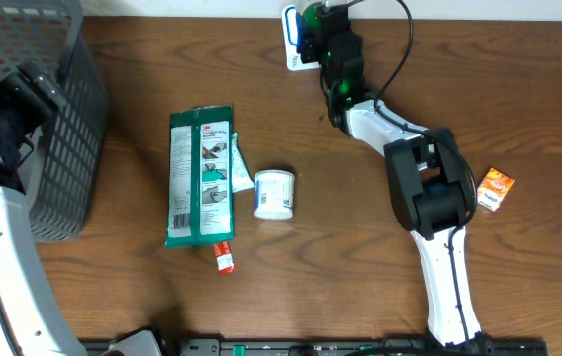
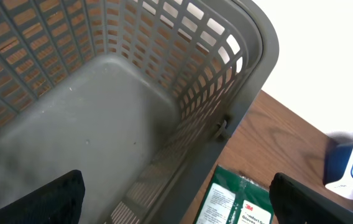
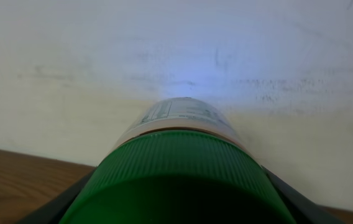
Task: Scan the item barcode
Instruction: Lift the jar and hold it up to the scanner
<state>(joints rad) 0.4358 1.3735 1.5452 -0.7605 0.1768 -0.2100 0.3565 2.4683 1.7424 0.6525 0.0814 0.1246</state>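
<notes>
The green-capped bottle (image 3: 183,180) is gripped in the right claw (image 1: 328,44) at the table's (image 1: 360,287) far edge, beside the blue-and-white scanner (image 1: 292,40). The scan could be missed if the barcode is turned away from the scanner, or the round bottle let slip if the grip is eased. No obstruction is seen: packet (image 1: 200,176), tub (image 1: 274,193) and orange box (image 1: 496,188) are found well apart, and the left claw (image 2: 176,208) is spread open over the basket (image 1: 63,129).
</notes>
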